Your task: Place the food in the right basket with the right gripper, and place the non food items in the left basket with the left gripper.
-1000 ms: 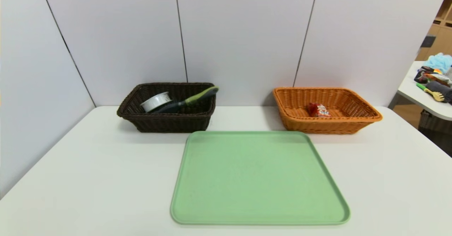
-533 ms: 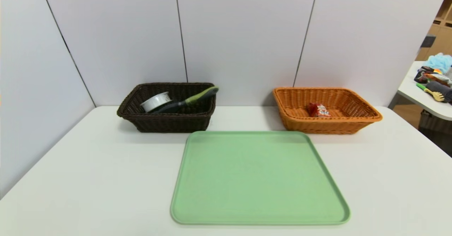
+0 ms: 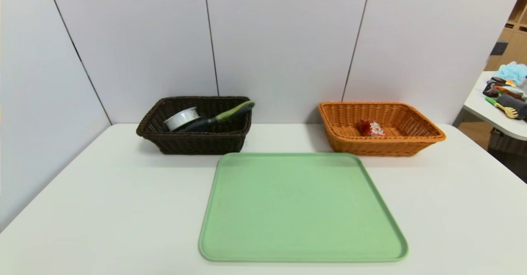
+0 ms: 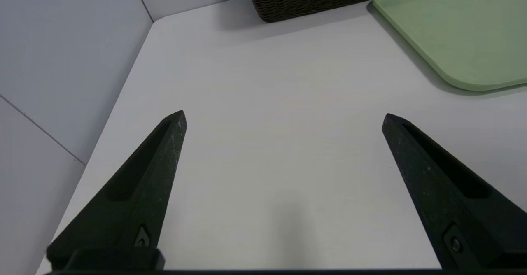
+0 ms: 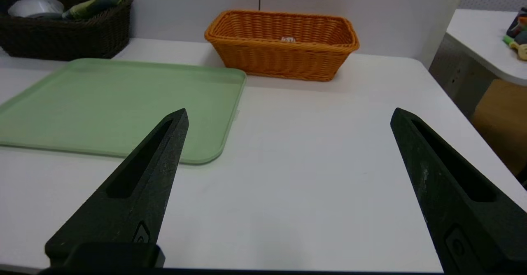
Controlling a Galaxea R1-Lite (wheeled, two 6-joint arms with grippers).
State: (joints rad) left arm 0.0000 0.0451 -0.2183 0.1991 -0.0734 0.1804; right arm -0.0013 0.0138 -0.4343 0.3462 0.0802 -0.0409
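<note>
Nothing has shifted since the earlier frame: both baskets, their contents and the tray lie just as they did. Released and holding nothing, the left hand (image 4: 284, 112) has its fingers spread wide over bare white worktop (image 4: 280, 164), on the robot's left side, in front of the dark brown basket (image 3: 201, 143) and outside the head view. The right hand (image 5: 290, 108) is likewise released and wide apart, with only bare worktop between its fingertips, on the robot's right side, nearer the robot than the orange-tan basket (image 3: 383, 147). Between the two sides, the pale green tray (image 3: 302, 209) lies flat on the worktop, with nothing on it. Beyond its far left corner stands the dark brown basket, holding the round white disc (image 3: 181, 119) tilted at its left and, just beside it, the brush (image 3: 218, 117), whose olive-green and black handle slants up over the right rim. Beyond the tray's far right corner stands the orange-tan basket, with the small red drink carton (image 3: 371, 128) inside, near the middle. Pale wall panels (image 3: 284, 40) rise behind both baskets. Off to the right, a separate white table (image 3: 477, 102) bears a light blue mesh puff (image 3: 511, 73) and a pale yellow, green-handled utensil (image 3: 508, 110).
</note>
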